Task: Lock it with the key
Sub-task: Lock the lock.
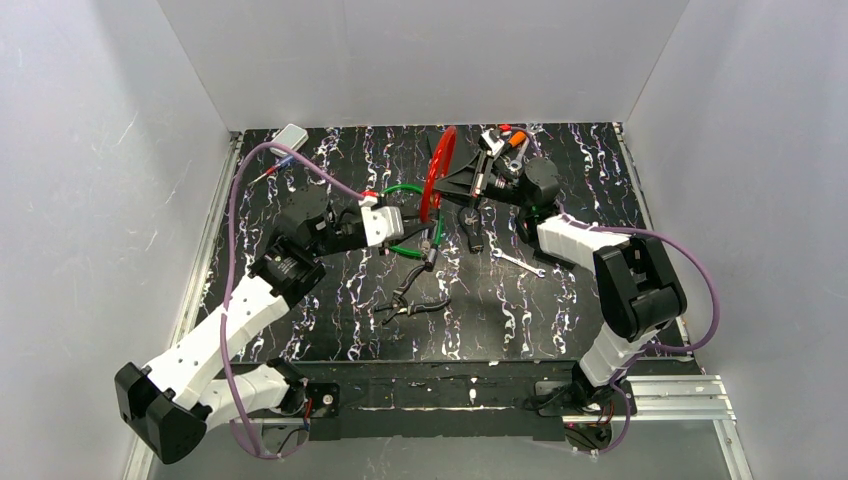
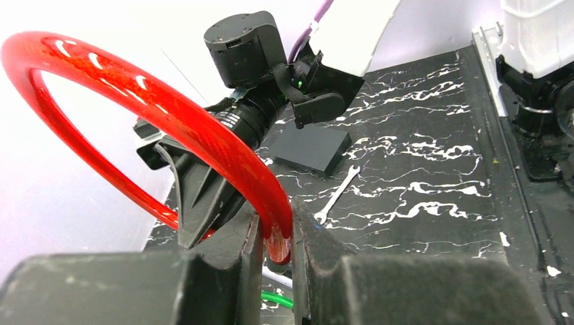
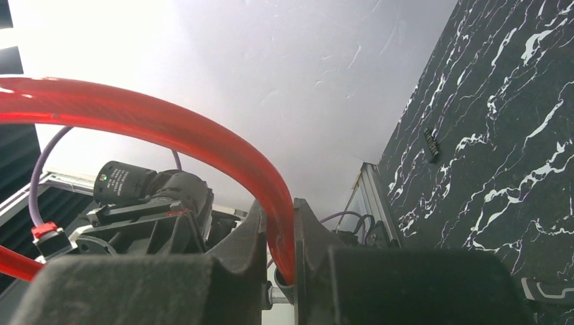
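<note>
Red loop (image 1: 438,178) held, not locked yet
Left gripper (image 2: 276,238) and right gripper (image 3: 278,245) jaws both clamped on it, upright over the surface (image 1: 580,305) middle. Can't spot the key, so locking looks undone.

Black surface (image 1: 600,170) veined in white, seen from above. Enclosed by plain white panels: back wall (image 1: 420,60) along the far edge of the surface, left wall (image 1: 90,200) and right wall (image 1: 760,150) rising from its sides. Aluminium rail (image 1: 205,260) bordering the left edge of the surface. Even, diffuse light; faint scuffs on the left wall.
</note>
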